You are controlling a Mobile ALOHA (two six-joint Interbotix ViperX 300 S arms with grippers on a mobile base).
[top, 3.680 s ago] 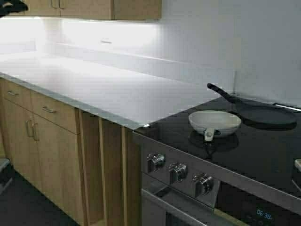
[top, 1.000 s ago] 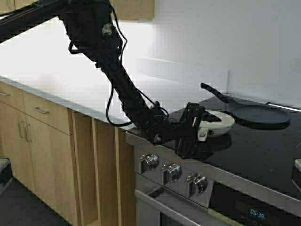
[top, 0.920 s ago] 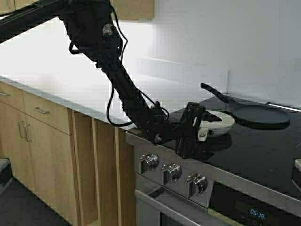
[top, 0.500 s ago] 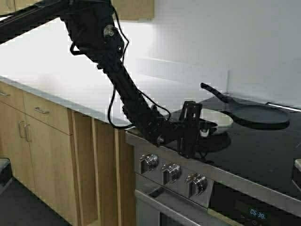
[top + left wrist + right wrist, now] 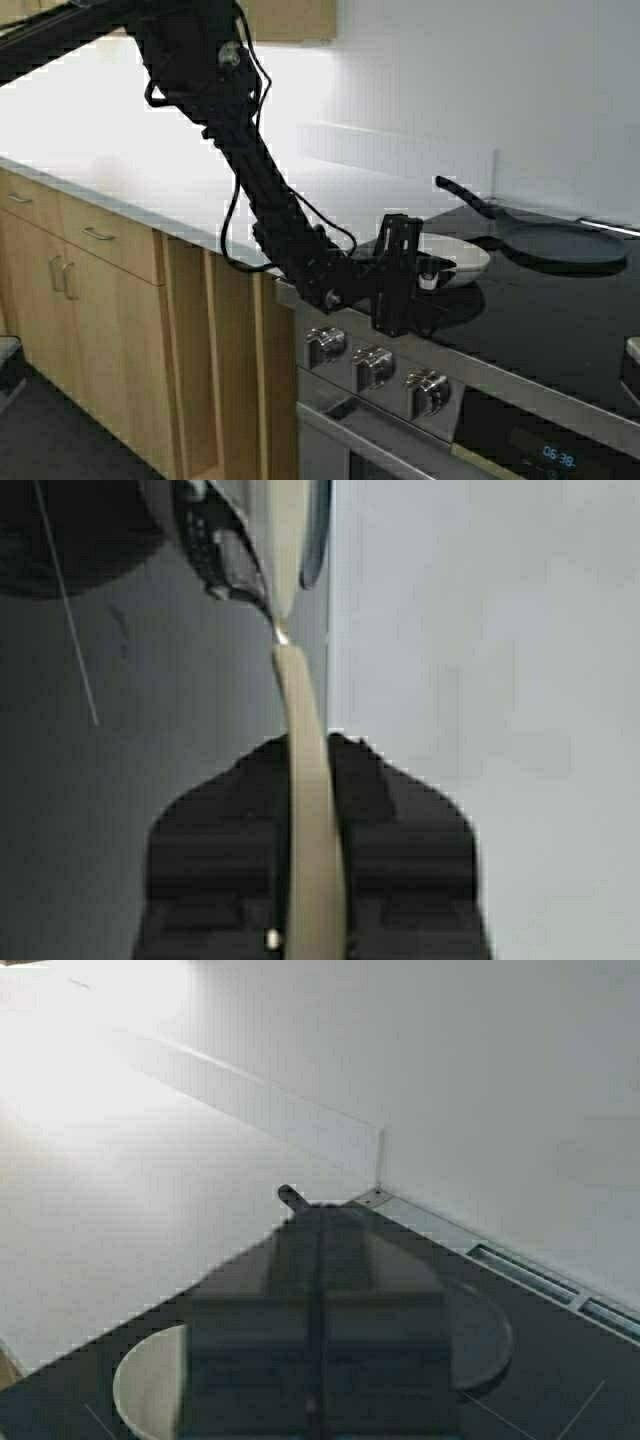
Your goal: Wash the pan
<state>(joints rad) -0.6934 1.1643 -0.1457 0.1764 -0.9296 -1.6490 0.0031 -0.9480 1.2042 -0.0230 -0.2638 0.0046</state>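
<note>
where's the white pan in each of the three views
High view: the white pan sits on the black cooktop, its handle in the left gripper.
Left wrist view: part of its body shows, its cream handle clamped between the fingers.
Right wrist view: its rim peeks out beside the right gripper.
Shared landmark: the black pan, also in the right wrist view.
</note>
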